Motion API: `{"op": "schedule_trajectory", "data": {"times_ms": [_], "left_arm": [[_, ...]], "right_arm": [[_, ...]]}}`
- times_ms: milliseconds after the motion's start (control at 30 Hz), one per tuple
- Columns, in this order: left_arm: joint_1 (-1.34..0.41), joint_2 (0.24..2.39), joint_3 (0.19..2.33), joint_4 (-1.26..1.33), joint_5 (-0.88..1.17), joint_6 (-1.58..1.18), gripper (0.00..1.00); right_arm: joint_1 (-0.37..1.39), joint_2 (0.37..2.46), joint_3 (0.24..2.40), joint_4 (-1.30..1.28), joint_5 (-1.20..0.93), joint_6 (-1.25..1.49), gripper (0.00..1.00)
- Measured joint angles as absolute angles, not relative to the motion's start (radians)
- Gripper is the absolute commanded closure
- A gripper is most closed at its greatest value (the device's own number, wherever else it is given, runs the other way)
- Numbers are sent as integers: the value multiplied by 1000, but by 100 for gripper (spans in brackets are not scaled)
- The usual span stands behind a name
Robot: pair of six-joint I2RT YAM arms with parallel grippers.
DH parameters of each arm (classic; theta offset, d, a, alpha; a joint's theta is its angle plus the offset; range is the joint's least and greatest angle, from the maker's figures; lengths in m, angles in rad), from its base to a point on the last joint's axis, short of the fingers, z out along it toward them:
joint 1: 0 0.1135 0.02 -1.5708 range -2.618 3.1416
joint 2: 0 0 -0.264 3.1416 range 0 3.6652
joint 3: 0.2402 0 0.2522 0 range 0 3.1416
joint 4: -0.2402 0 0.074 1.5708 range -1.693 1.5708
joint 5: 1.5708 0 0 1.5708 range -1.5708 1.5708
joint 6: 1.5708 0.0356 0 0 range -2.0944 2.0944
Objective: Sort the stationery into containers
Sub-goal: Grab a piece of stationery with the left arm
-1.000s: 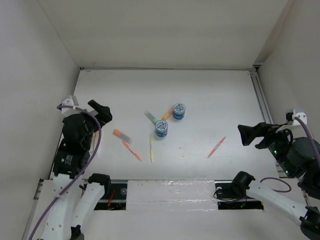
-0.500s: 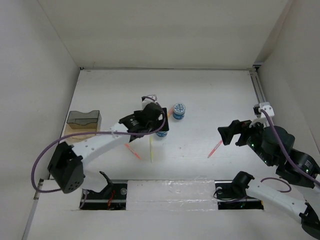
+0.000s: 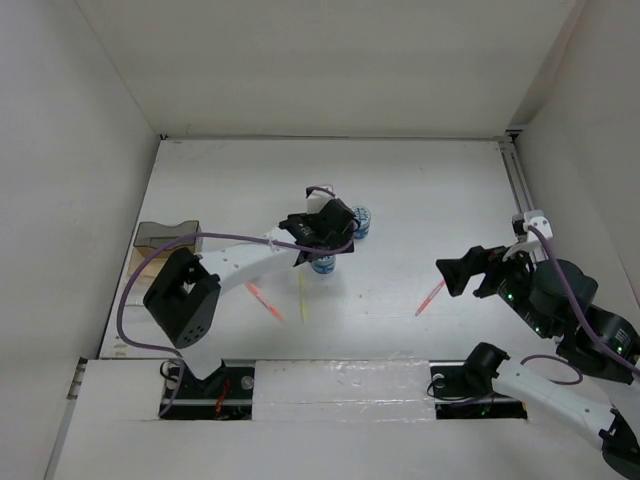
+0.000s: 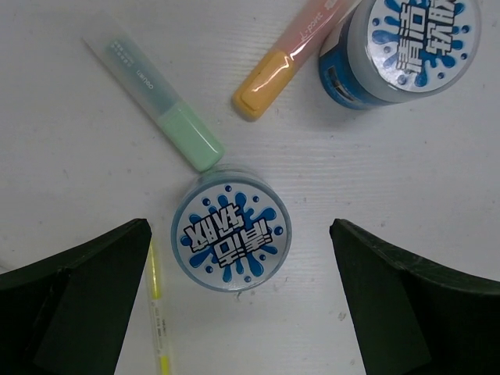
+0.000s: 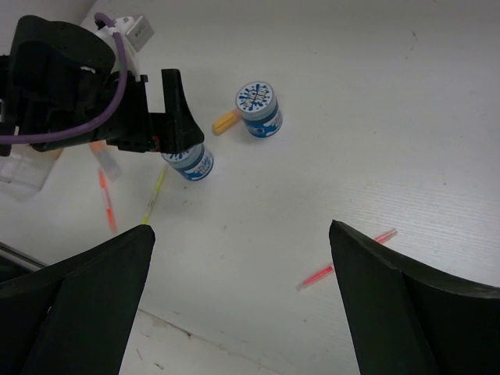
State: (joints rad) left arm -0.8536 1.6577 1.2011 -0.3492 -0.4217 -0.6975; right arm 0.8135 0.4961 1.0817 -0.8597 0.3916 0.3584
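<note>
Left gripper (image 4: 238,234) is hovering over the middle of the white table (image 3: 420,190), right above the near blue-and-white cylinder (image 4: 231,233). Its fingers (image 4: 70,305) are standing wide apart, one on each side of the cylinder, not touching it. The cylinder is standing upright with its printed lid facing up.

The green highlighter (image 4: 156,105) is lying flat behind it, its green end at the cylinder's rim and looking like it is touching. The orange highlighter (image 4: 285,66) is lying right against the far blue-and-white cylinder (image 4: 410,47), which is also standing upright, near the first one but apart from it. The yellow pen (image 4: 158,312) is lying flat just beside the near cylinder on the robot's side. The orange-red pen (image 3: 265,300) is lying a bit left of the yellow one, partly under the left arm in the top view.

The tray (image 3: 150,235) is sitting at the table's left edge, well apart from the cylinders.

Right gripper (image 5: 241,228) is hanging over the right part of the table with its fingers spread wide and nothing between them. The pink pen (image 3: 432,293) is lying flat near it, not touched.
</note>
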Motion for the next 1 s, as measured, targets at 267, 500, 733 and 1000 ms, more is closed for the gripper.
{"op": "schedule_trajectory", "data": {"times_ms": [267,500,733,1000], "left_arm": [[-854,1687,1203,-369,-424,-709,1],[-854,1705,1203,-366,-424,-718,7],[-854,1743,1203,-366,-419,-731,23],[-854,1743,1203,-366,-419,-744,29]], "right_arm": [[813,482,1069,-859,388,359,0],[813,482,1068,-859,387,359,0],[813,482,1068,-860,387,359,0],[813,482,1065,-860,386,363,0]]}}
